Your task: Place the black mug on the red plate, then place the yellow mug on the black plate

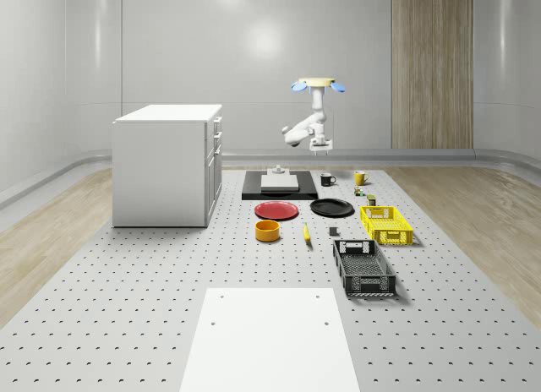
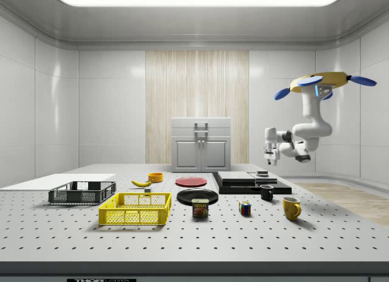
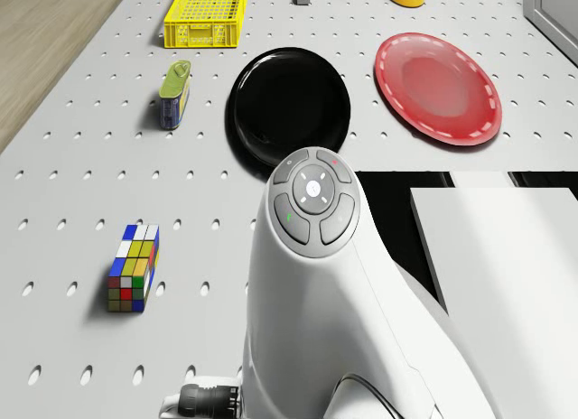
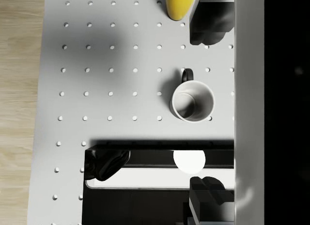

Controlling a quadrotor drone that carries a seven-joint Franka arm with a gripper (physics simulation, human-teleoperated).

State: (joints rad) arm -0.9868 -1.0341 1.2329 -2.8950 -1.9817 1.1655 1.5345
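Note:
The black mug [image 1: 327, 179] stands upright on the perforated table beside the black slab [image 1: 279, 187]; from above, the wrist view shows its pale inside and dark handle [image 4: 193, 102]. The yellow mug [image 1: 360, 177] stands close by, also seen in the wrist view [image 4: 180, 4]. The red plate [image 1: 277, 209] and black plate [image 1: 331, 208] lie side by side nearer the front. The drone [image 1: 319, 85] hovers over the far end of the table. My gripper [image 2: 268, 161] hangs well above the black mug [image 2: 267, 192], apart from it.
A white cabinet [image 1: 169, 164] stands at the whole-scene view's left. A white block [image 1: 279, 181] rests on the slab. A can [image 3: 175, 94] and colour cube [image 3: 133, 267] lie near the black plate. Yellow basket [image 1: 386, 224], black basket [image 1: 363, 268], orange bowl [image 1: 268, 231] and banana [image 1: 306, 232] sit further forward.

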